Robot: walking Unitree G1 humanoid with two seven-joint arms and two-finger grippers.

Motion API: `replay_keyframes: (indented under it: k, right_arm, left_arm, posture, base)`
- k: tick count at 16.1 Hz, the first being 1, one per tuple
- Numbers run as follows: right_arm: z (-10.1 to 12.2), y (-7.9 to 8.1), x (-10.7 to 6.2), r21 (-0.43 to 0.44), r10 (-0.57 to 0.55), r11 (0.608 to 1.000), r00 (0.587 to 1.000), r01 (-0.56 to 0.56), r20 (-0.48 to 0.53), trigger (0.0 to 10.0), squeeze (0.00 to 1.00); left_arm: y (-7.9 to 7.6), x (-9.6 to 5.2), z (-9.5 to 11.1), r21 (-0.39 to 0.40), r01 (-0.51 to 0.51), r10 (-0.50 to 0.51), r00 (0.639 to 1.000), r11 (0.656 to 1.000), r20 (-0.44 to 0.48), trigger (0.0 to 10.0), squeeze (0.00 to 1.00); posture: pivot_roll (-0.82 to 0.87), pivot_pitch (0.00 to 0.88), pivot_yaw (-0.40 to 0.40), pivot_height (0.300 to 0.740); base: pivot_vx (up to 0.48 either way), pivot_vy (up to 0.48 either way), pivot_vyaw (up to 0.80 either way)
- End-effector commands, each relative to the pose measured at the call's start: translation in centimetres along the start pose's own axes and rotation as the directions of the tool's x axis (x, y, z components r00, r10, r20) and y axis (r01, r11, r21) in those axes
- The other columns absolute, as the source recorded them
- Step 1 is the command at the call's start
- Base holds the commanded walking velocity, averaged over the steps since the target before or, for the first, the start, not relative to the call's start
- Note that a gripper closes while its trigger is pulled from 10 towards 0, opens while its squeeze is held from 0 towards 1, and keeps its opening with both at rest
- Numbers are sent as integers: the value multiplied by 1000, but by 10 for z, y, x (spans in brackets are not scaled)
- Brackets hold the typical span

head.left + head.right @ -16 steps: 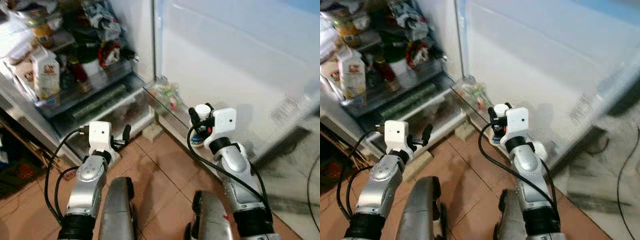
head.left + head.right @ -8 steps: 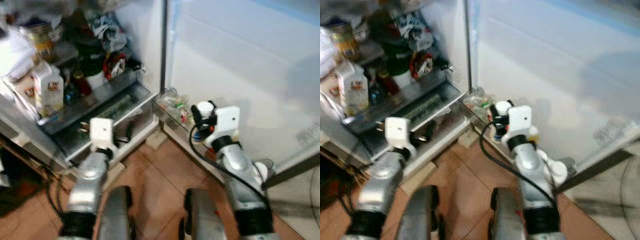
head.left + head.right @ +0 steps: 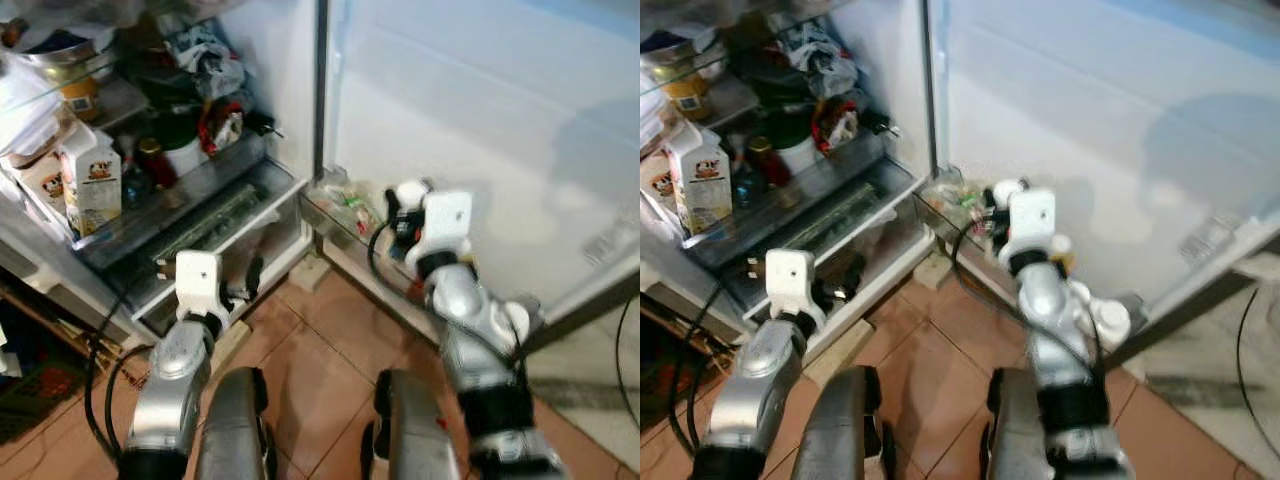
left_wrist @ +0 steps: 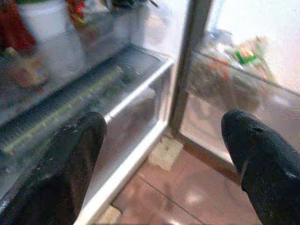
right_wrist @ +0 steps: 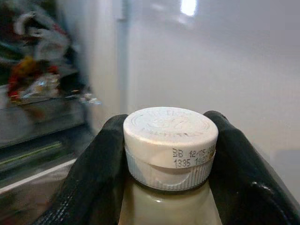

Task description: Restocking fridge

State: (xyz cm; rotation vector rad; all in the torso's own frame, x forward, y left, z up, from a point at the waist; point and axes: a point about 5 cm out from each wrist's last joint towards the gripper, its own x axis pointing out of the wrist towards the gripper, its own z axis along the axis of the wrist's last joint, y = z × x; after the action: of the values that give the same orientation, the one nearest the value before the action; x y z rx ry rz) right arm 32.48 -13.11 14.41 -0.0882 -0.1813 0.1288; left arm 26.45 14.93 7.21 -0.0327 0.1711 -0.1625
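Note:
The fridge stands open before me, its inner shelves crowded with food. My right gripper is shut on a pale bottle with a white screw cap, one black finger on each side of the neck. It holds the bottle upright beside the low shelf of the fridge door, which has small packets in it. Lower down, my left gripper hangs open with nothing in it, in front of the clear bottom drawer.
A milk carton, a red-lidded jar and a white tub stand on the lower shelf. The white inside of the door fills the right. My legs stand on terracotta tiles.
The camera has shifted. My right gripper has risen with the bottle and come level with the door's low shelf. The left arm stays low by the drawer.

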Motion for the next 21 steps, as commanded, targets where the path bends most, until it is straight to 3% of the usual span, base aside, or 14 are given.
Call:
replay_keyframes:
  k: [1,4,7,11,16,21]
  right_arm:
    - [8,-7,6,1,-35,999,998,35,44,10000,0]
    - [5,-9,21,0,-54,999,998,54,37,10000,0]
    - [0,-4,29,29,-49,998,999,48,19,10000,0]
    - [-6,1,36,37,-57,998,998,56,9,10000,0]
    - [-22,-4,28,-5,-123,992,992,123,-29,10000,0]
    - [-49,-24,3,-62,-269,963,953,262,-141,10000,0]
  left_arm:
    - [2,-7,-2,22,3,-2,1000,1000,-22,10000,0]
    - [8,-22,2,70,-19,20,1000,997,-17,10000,0]
    - [16,-38,2,68,-65,68,997,996,-35,10000,0]
    - [16,-66,5,63,-92,96,994,994,-53,10000,0]
    - [18,-83,6,68,-107,113,990,992,-89,10000,0]
    - [18,-81,5,74,-100,107,989,992,-105,10000,0]
  posture:
    - [68,194,16,610]
    - [102,234,5,610]
    - [135,273,-3,610]
    - [186,328,-4,610]
    - [211,360,10,610]
    - [202,361,17,610]
  base:
    - [0,0,0]
    - [0,0,0]
    - [0,0,0]
    - [0,0,0]
    - [0,0,0]
    - [0,0,0]
